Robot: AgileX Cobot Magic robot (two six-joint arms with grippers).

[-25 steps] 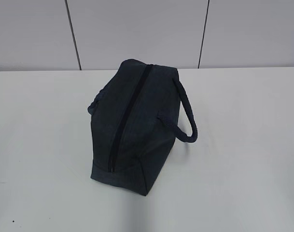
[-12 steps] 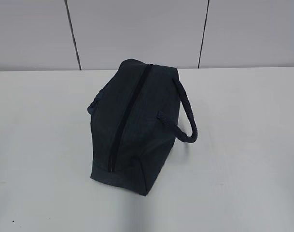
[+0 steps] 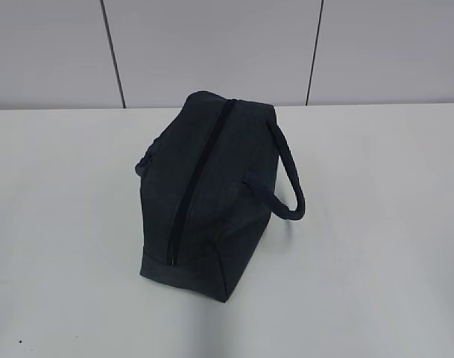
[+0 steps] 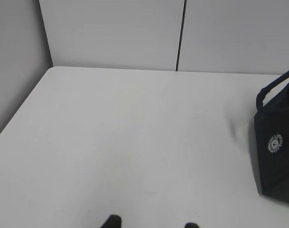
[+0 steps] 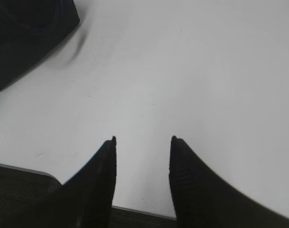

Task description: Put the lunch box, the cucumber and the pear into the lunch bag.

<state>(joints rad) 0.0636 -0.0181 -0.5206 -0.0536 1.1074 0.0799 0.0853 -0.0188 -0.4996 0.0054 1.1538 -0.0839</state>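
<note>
On table (image 3: 376,224): bag (image 3: 212,186) zipped, alone; box, cucumber, pear nowhere visible. My left pincer (image 4: 151,223) and right pincer (image 5: 142,142) both apart, empty. Can't judge progress.

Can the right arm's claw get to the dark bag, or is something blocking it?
Probably yes. The right gripper stands open and empty over bare table, and the lunch bag sits ahead to its left with nothing between them.
</note>
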